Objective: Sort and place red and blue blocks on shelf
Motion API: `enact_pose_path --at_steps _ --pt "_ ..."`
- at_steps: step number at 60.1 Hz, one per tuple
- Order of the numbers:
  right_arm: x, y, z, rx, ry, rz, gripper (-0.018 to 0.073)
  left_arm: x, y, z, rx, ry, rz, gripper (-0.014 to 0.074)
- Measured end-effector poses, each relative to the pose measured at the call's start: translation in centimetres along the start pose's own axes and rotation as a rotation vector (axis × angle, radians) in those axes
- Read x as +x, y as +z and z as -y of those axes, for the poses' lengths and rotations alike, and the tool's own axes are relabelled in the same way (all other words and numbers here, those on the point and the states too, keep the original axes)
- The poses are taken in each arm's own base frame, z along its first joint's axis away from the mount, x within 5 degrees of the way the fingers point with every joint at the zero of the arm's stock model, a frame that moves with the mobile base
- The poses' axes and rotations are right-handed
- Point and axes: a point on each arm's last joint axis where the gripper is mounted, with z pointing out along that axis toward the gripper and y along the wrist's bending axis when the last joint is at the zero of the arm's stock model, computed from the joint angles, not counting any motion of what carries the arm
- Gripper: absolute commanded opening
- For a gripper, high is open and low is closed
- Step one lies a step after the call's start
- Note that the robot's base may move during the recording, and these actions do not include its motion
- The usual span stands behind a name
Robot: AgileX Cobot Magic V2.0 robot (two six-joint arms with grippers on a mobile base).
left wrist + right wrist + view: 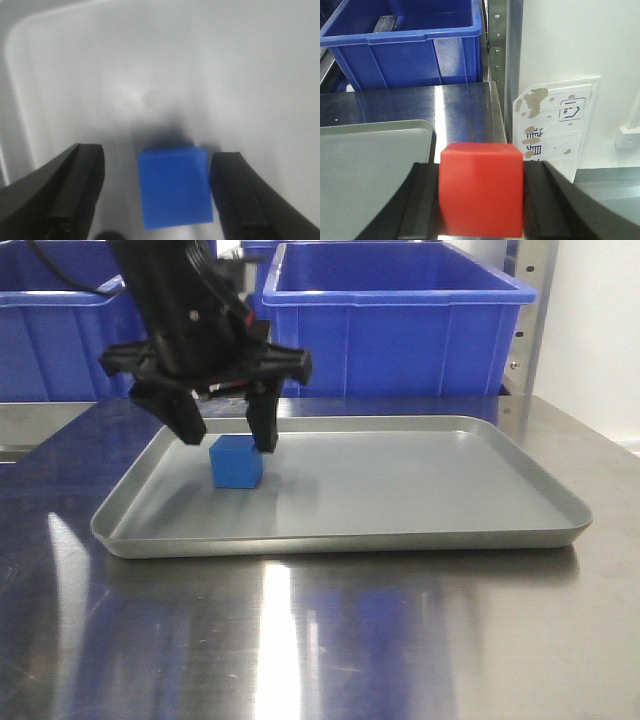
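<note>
The blue block (236,462) sits in the left part of the grey tray (420,530). My left gripper (228,436) is open and low over it, one finger on each side. In the left wrist view the blue block (175,187) lies between the open fingers (80,175), closer to the right one, with a gap only on the left side. My right gripper (481,172) is shut on the red block (481,192) and holds it above the steel tabletop, beside the tray's right corner (380,145). The shelf shows only as a perforated upright (496,50).
Two large blue bins (400,320) stand behind the tray; one shows in the right wrist view (405,45). The shiny steel tabletop (350,640) runs to the front. A white stained placard (560,125) leans by the wall, right of the table edge.
</note>
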Motion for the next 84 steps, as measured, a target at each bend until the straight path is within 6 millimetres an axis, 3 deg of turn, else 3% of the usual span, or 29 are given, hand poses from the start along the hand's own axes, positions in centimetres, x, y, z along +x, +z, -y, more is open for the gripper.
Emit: enact_pose_path --at_steps 33,42,51,56,75,84 --pt "0.0 0.0 0.0 0.0 0.0 0.0 0.0059 -0.36 0.1 0.2 0.044 -0.039 0.031 0.0111" --pt "0.0 0.0 0.0 0.0 0.0 0.0 0.0059 -0.35 0.1 0.21 0.045 -0.04 0.031 0.0241" --pt "0.0 0.0 0.0 0.0 0.0 0.0 0.0059 -0.35 0.09 0.22 0.046 -0.041 0.03 0.0444" --pt "0.0 0.0 0.0 0.0 0.0 0.0 0.0059 -0.35 0.09 0.22 0.046 -0.041 0.03 0.05" --pt "0.0 0.0 0.0 0.0 0.0 0.0 0.0059 -0.35 0.09 0.22 0.046 -0.043 0.03 0.0498" --pt "0.0 0.0 0.0 0.0 0.0 0.0 0.0059 -0.35 0.09 0.22 0.046 -0.043 0.03 0.0407"
